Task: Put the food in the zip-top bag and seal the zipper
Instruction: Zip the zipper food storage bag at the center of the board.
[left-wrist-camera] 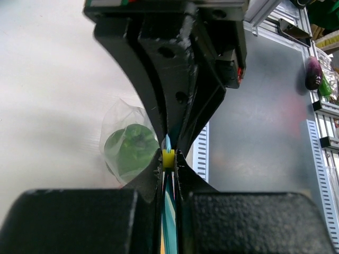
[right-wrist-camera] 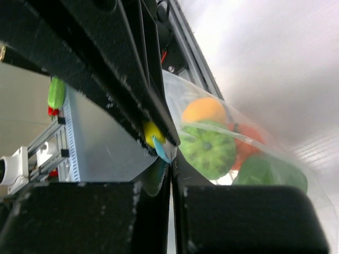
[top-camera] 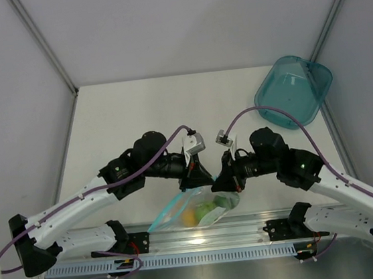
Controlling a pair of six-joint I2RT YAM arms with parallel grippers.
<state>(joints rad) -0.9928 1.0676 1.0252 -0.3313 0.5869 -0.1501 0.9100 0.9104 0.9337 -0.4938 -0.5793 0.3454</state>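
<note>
Both arms meet at the middle of the white surface [top-camera: 170, 114], their tips nose to nose. The left pincer [top-camera: 201, 176] is clamped flat on the zipper [right-wrist-camera: 161, 151], and the left wrist view shows the teal strip squeezed between its fingertips, with a small yellow tab [left-wrist-camera: 168, 157] right at the pinch. The right pincer [top-camera: 229, 179] grips the same strip from the opposite side, its jaws pressed together on it and touching the left one's tips.

The zip-top bag [top-camera: 174, 211] hangs from this double grip towards 6 o'clock, close to the surface's near edge and just above the aluminium rail [top-camera: 251, 230]. All the food sits inside it: the yellow fruit [right-wrist-camera: 204, 111], the light green fruit [right-wrist-camera: 209, 151], the orange-red fruit [right-wrist-camera: 250, 144] and the dark green fruit [right-wrist-camera: 270, 174], bunched against one another.

A teal bowl [top-camera: 296, 93] rests at 2 o'clock, well apart from the bag.
</note>
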